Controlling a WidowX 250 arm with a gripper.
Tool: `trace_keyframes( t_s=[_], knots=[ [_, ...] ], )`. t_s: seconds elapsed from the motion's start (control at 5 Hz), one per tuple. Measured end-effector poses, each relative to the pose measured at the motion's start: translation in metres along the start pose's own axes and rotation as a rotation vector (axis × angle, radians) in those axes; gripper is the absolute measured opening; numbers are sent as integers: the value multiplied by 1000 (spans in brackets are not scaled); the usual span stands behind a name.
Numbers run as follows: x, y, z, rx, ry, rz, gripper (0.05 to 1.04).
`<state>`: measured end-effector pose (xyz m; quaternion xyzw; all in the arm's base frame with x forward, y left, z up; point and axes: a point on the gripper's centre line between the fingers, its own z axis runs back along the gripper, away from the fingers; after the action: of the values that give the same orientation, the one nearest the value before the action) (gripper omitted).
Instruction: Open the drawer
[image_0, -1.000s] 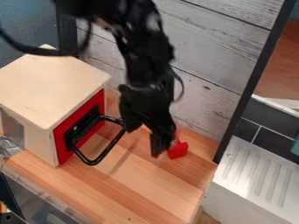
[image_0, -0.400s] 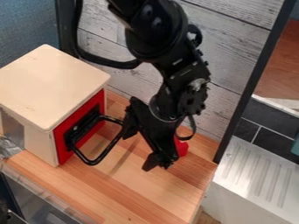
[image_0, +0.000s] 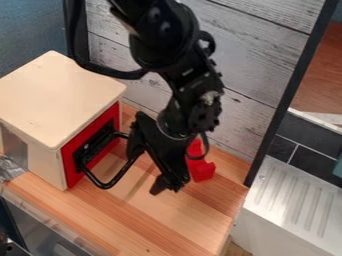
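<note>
Arm (image_0: 192, 95) has shifted toward the handle (image_0: 103, 185), fingers (image_0: 160, 184) seemingly spread.

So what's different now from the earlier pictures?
The black two-finger gripper has shifted left in view, towards the black looped handle. More of the small red object shows beside the arm. The handle, red front and pale wooden box stayed put.
</note>
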<state>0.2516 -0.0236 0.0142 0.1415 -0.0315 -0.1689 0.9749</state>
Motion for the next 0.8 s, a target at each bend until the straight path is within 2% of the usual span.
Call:
trace_keyframes(
  t_s=[0.2, 0.4, 0.8],
  knots=[
    [-7, 14, -10, 4, 13, 20, 999],
    [-11, 23, -15, -13, 13, 33, 999],
    [-20, 15, -33, -95, 77, 22, 999]
  ],
)
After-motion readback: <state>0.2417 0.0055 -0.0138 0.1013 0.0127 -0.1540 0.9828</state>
